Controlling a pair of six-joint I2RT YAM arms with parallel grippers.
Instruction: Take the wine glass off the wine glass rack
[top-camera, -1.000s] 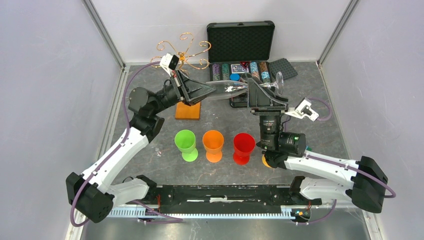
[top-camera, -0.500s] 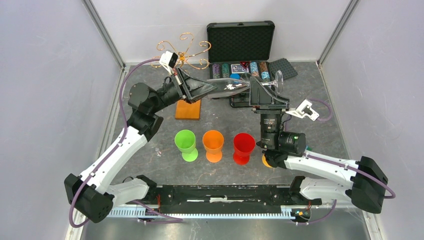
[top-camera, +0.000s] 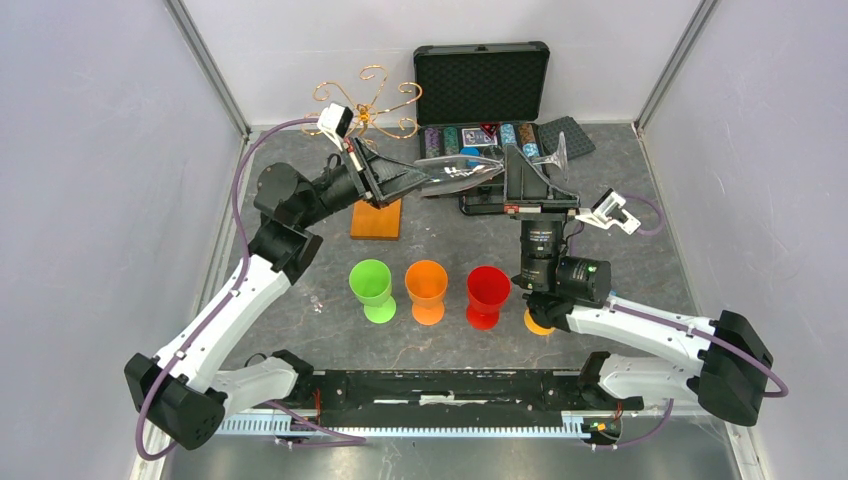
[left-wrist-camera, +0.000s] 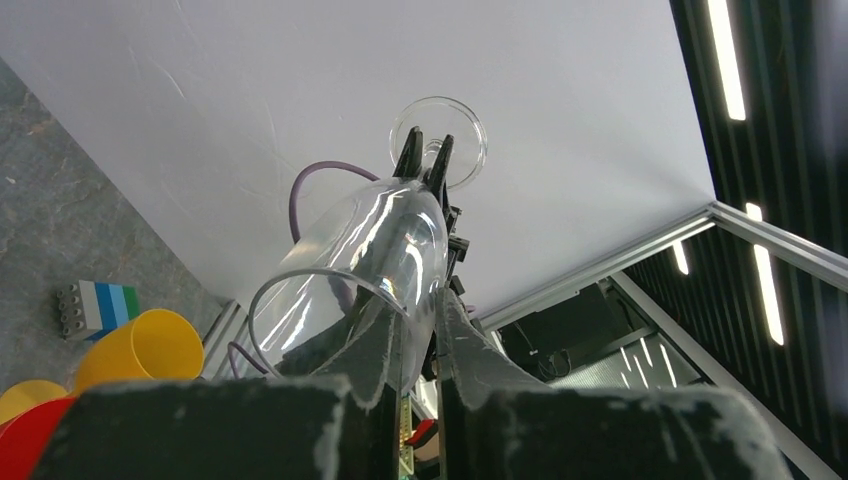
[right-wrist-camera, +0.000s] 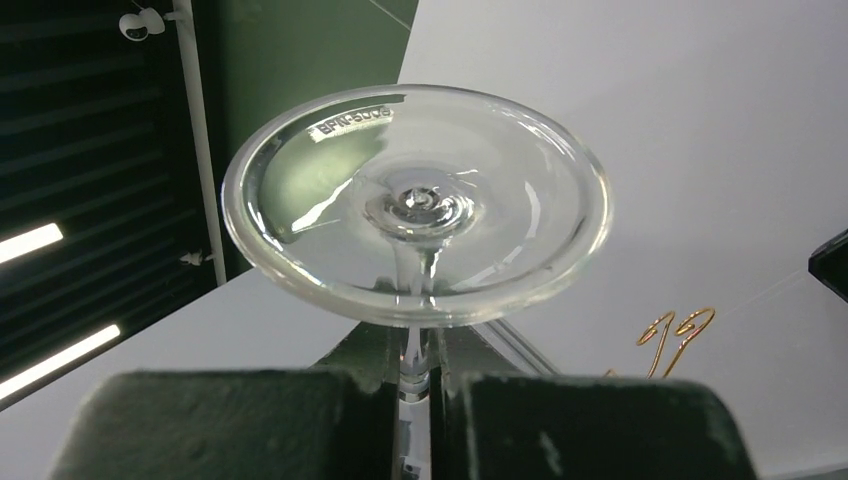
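The clear wine glass (top-camera: 458, 171) hangs on its side in the air between my two grippers, right of the golden wire wine glass rack (top-camera: 368, 103) and off its arms. My left gripper (top-camera: 427, 180) is shut on the wall of the bowl at the rim; in its wrist view the wine glass (left-wrist-camera: 372, 248) runs away from the left gripper (left-wrist-camera: 425, 302). My right gripper (top-camera: 524, 172) is shut on the stem just below the foot. Its wrist view looks at the round foot of the wine glass (right-wrist-camera: 415, 205) above the right gripper (right-wrist-camera: 418, 372).
The rack's orange wooden base (top-camera: 377, 221) lies under my left arm. An open black chip case (top-camera: 481, 86) stands behind the glass. Green cup (top-camera: 372, 287), orange cup (top-camera: 427, 289) and red cup (top-camera: 488, 294) stand in a row in front. A yellow cup (left-wrist-camera: 152, 350) and toy brick (left-wrist-camera: 95, 305) lie below.
My right gripper has closed onto the stem of the glass. The glass and both grippers are about where they were.
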